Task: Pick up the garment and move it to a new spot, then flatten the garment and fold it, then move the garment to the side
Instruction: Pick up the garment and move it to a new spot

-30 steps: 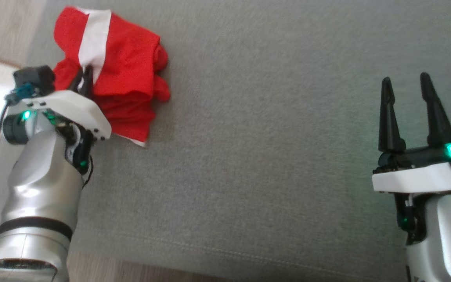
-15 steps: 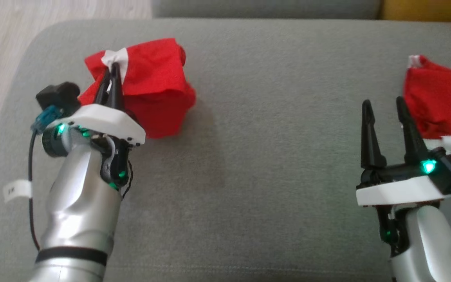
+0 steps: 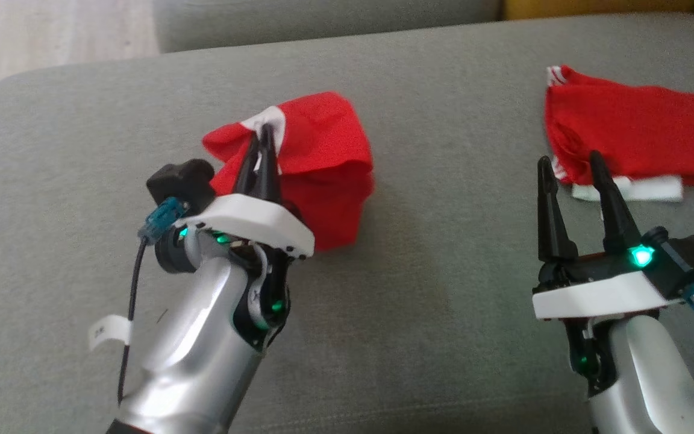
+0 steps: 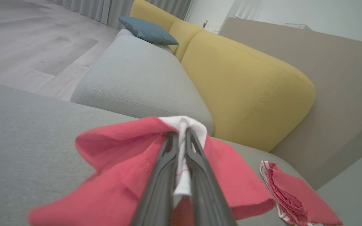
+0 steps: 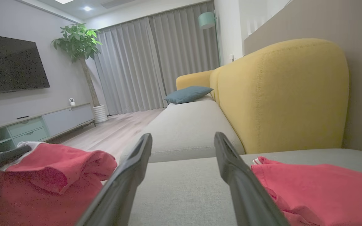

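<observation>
The garment is red cloth with a white band, bunched and hanging over the grey sofa seat. My left gripper is shut on its white band, fingers pressed together with cloth between them. In the left wrist view the garment drapes to both sides of the left gripper. My right gripper stands open and holds nothing, well to the right of the garment. In the right wrist view the right gripper has the garment at its lower left.
A second red garment with white trim lies flat on the seat just beyond the right gripper. Yellow backrests run along the far side, with a blue pillow further along. Wooden floor lies past the seat's left edge.
The head camera has swung right and up, bringing the second red garment into view. The left gripper stays shut on the garment, which is now lifted and hangs from its fingers.
</observation>
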